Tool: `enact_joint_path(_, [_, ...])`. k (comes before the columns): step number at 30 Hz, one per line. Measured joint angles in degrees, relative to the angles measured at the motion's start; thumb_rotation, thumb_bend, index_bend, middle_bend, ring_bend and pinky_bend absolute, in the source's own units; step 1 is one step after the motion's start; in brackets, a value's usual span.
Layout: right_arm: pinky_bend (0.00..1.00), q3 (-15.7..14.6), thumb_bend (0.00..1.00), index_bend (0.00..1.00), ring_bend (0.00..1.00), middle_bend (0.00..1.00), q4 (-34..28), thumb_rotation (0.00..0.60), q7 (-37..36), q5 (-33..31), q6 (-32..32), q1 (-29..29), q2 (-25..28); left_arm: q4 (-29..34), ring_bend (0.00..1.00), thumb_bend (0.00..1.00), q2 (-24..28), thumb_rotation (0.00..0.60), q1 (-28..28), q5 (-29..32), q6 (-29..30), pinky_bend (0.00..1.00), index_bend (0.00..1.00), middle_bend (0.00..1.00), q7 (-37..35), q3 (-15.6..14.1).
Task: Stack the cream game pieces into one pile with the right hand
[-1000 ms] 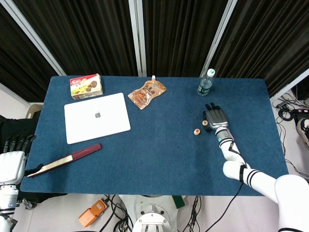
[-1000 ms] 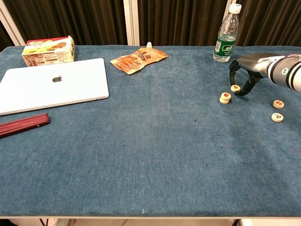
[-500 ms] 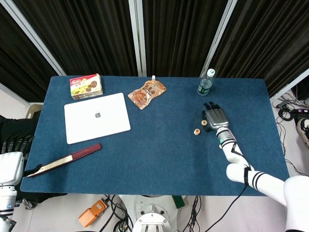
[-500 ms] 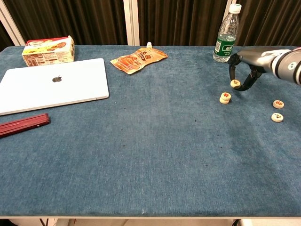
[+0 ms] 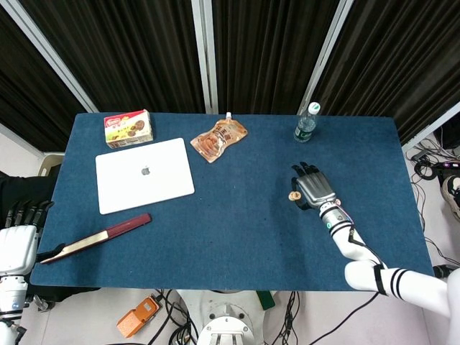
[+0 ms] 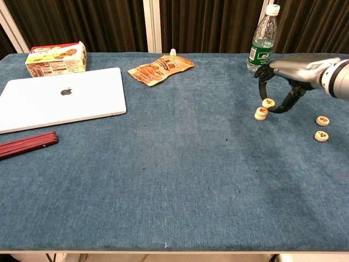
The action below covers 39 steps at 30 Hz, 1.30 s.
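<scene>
My right hand (image 6: pixel 289 76) pinches a cream game piece (image 6: pixel 268 102) between thumb and fingertip, just above and right of a small pile of cream pieces (image 6: pixel 261 113). Two more cream pieces lie singly to the right, one (image 6: pixel 323 120) behind the other (image 6: pixel 321 136). From the head view, the held piece shows at the right hand's left edge, over the pile (image 5: pixel 294 195). My left hand (image 5: pixel 18 233) hangs off the table's left edge, fingers apart and holding nothing.
A water bottle (image 6: pixel 262 41) stands just behind the right hand. A snack pouch (image 6: pixel 161 69), a biscuit box (image 6: pixel 56 58), a closed silver laptop (image 6: pixel 60 98) and a red folded fan (image 6: pixel 27 144) lie on the left half of the blue table (image 6: pixel 174 185).
The right hand lifted the cream piece off the cloth and carried it left and nearer, so it now hangs close to the small pile.
</scene>
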<state>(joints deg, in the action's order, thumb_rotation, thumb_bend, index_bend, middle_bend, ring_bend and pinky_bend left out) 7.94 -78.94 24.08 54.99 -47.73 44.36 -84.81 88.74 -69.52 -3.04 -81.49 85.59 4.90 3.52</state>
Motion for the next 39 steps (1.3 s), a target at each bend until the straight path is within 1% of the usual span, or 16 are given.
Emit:
enact_joint_path(17, [0.19,-0.1,0.48,0.56,0.11,0.18,4.9,0.600,2.6,-4.2,1.5,2.0,-3.4,-1.2,0.09,0.00,-0.6,0.600,0.2,0.3,-0.4,0.03,0.17,0.16,-0.9,-0.2])
enact_joint_path(32, [0.19,-0.4,0.48,0.53,0.11,0.18,5.5,0.600,1.7,-3.4,1.3,2.0,-3.9,-1.1,0.09,0.00,-0.6,0.600,0.3,0.4,-0.5,0.03,0.17,0.16,-0.9,-0.3])
enact_joint_path(39, [0.19,-0.7,0.48,0.46,0.11,0.18,5.6,0.600,1.7,-2.8,1.2,2.0,-4.1,-1.2,0.09,0.00,-0.7,0.600,0.3,0.5,-0.7,0.03,0.17,0.16,-0.9,-0.3])
